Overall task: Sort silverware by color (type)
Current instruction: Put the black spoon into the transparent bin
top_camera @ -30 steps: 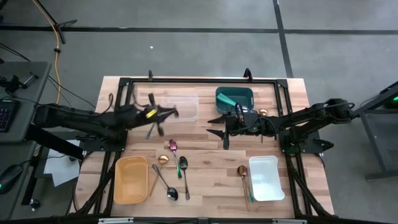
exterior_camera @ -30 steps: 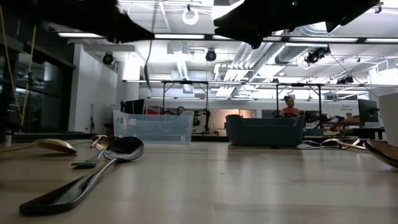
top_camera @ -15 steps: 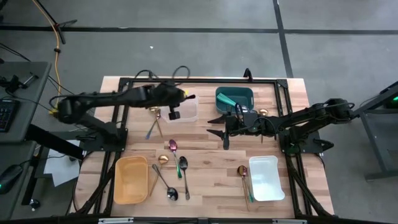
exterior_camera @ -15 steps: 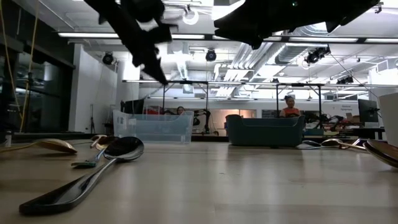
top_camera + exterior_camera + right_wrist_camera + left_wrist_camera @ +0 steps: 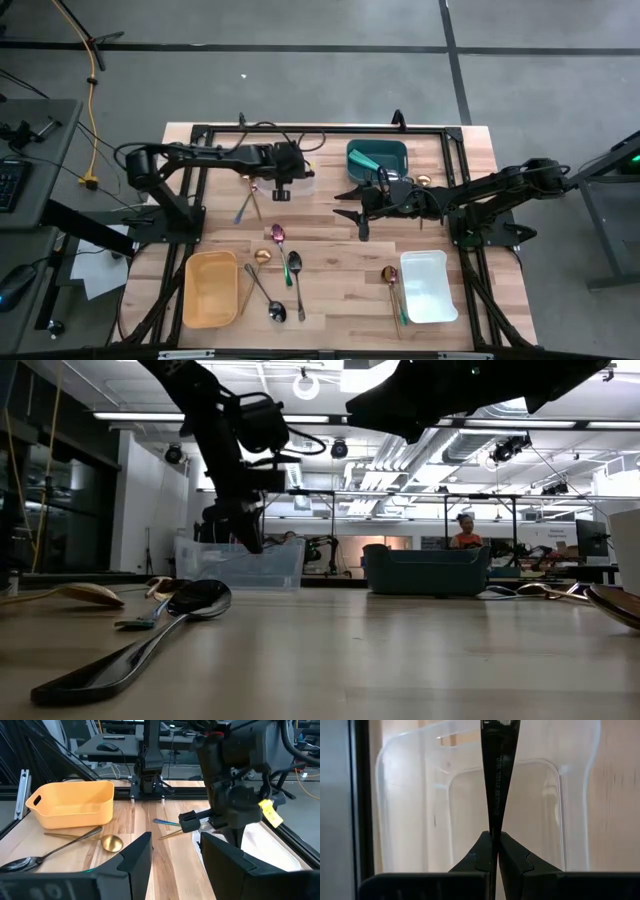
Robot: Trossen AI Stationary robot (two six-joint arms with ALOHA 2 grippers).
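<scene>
Left gripper (image 5: 496,851) pinches a black utensil (image 5: 499,775) over the clear bin (image 5: 300,172) (right gripper (image 5: 172,851) spread, idle); most silverware (image 5: 276,270) unsorted

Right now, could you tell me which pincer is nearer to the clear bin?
Left. The left pincer hangs over the clear bin, holding a dark utensil; the right pincer waits beside the teal bin.

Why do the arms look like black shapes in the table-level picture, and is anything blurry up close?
Low view: bright ceiling lights behind turn the left claw into a silhouette, and the nearest black spoon is soft. Left wrist view: the black utensil handle is sharp, with glare at its far end; the clear container looks hazy.
</scene>
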